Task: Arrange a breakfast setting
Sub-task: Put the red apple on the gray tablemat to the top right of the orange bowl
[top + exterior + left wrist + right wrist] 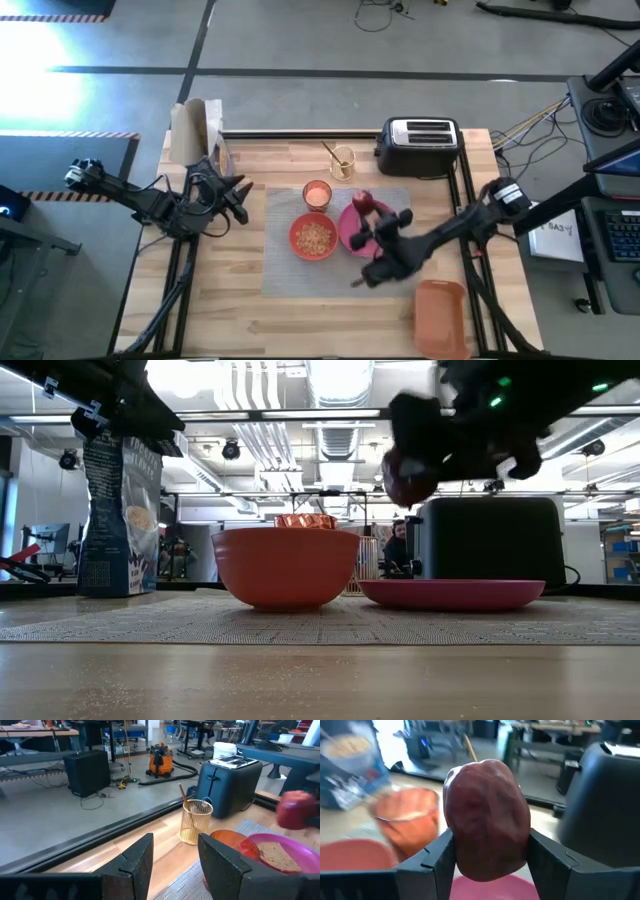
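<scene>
A pink plate (349,236) with a brown toast slice (276,854) on it sits on a grey mat, right of an orange-red bowl (313,238) holding cereal. An orange cup (317,194) stands behind the bowl. My right gripper (368,214) is shut on a dark red fruit (487,817) above the plate. My left gripper (238,196) is open and empty at the table's left side. A gold spoon (331,152) stands in a gold wire cup. My right gripper pinches the dark red fruit's two opposite sides (454,840) between its two fingers. The fruit (408,472) is lifted clear, well above the pink plate (452,594).
A black-and-silver toaster (418,145) stands at the far edge. A gold wire cup is left of it. A cereal bag (196,130) stands at the far left corner. An orange tray (440,317) lies at the near right.
</scene>
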